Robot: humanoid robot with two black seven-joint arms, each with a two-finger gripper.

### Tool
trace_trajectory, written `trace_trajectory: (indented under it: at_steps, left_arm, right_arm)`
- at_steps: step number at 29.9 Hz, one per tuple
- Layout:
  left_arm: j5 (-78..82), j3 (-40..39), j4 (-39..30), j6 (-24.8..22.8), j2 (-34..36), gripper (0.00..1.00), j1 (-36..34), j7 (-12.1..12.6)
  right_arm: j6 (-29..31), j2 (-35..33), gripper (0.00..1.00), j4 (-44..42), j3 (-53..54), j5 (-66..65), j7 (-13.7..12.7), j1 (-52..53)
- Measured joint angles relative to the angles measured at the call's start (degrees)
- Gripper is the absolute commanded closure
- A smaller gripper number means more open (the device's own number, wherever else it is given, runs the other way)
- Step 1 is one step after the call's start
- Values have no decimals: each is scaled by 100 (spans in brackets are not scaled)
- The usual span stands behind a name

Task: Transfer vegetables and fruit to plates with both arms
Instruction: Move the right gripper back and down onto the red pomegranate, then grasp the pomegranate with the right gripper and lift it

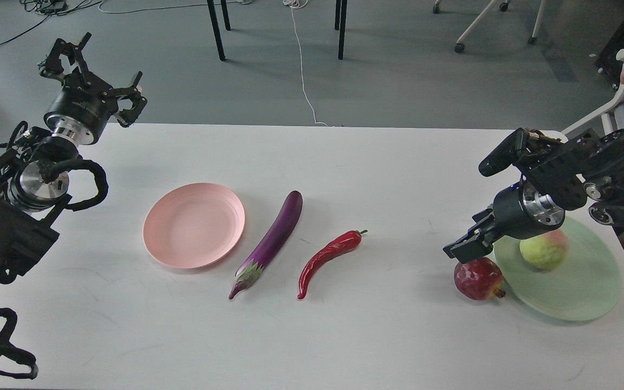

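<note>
Bumpy yellow-green fruit (544, 250) on pale mint-green plastic plate (583, 292); done; dark red pomegranate (478, 278) touching plate's left rim, off it; glossy purple eggplant (271, 241), red chili (327, 260), pale pink plate (194, 225) well left, plate empty; left gripper (107, 93) spread wide, holding nothing; right gripper (466, 245) just above pomegranate, opening indiscernible.

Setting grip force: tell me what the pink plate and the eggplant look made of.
Pink plate: likely plastic, with a matte, even colour, a thin rim and faint moulded rings. Eggplant: smooth glossy purple skin with a highlight streak; possibly a plastic replica, but real cannot be ruled out.
</note>
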Motion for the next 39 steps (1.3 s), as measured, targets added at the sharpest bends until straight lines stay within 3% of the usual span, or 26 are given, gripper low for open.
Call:
trace_trajectory:
  at_steps: [19,25,33,39]
  left_arm:
    - [12,0,-5,-26,48,2,-19,0]
    - [11,0,-2,-26,49,2,-12,-9]
    - [11,0,-2,-26,65,2,5,-8]
    - [11,0,-1,-26,90,2,5,-3]
  right_arm:
    - [-96,61,6,-79,-257,70,23,-609]
    - [-149,126,11,-243,-254,76,32,-814]
    - [-396,166,30,-272,-231,80,48,-884]
    - [-412,-6,31,-113,-208,118,147,-562]
